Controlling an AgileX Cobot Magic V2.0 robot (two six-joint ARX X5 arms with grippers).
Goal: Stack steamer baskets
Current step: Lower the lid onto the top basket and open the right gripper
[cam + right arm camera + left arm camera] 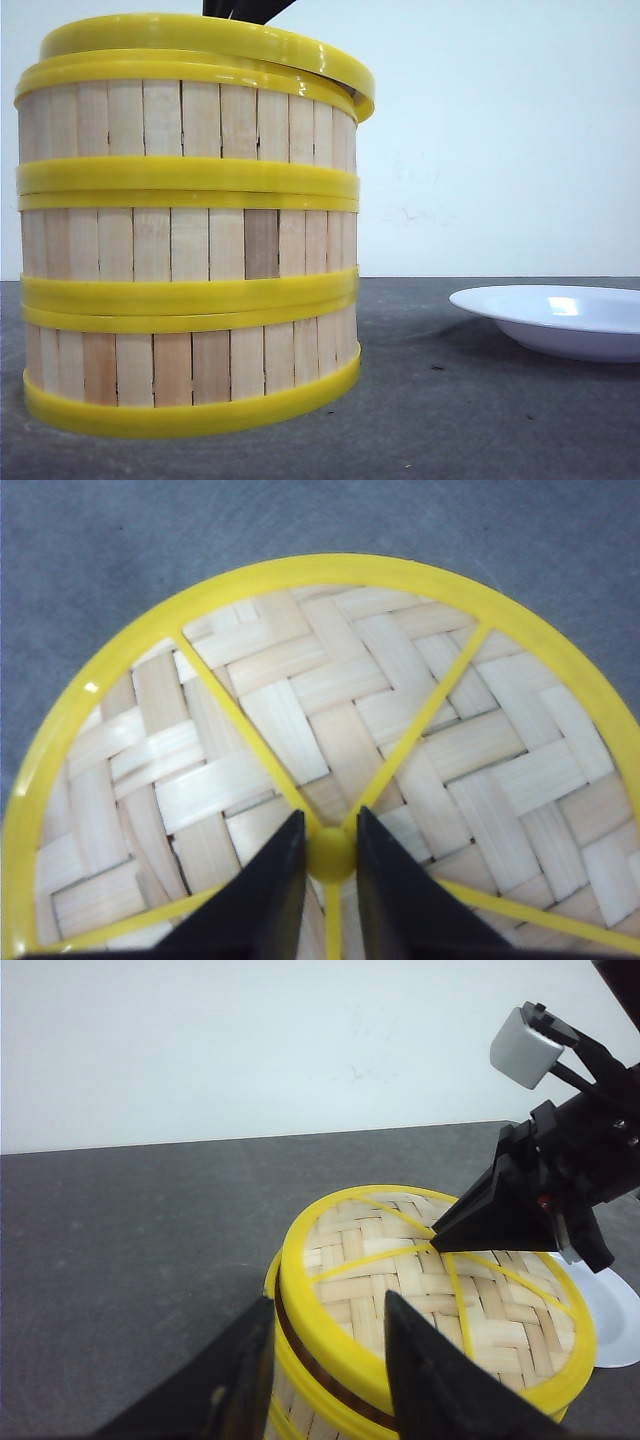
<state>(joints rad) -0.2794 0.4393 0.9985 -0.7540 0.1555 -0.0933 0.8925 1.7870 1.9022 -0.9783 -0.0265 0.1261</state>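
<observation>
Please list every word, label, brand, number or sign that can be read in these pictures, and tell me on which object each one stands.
There are none. No readable text shows on the steamer baskets, the woven lid, the white plate, the table, or the wall. The grey block on the right arm bears no legible marking.

Lid (330, 770): flat, round, woven light strips in a herringbone pattern, yellow rim, yellow spokes meeting at a small yellow centre knob (331, 852); sits tilted, one edge raised.
Plate (560, 318): white, shallow, glossy, lying flat on the table, well to the right.
Table (460, 420): dark grey, matte, lightly speckled surface.
Wall (500, 130): plain, pale, behind the table.
</observation>
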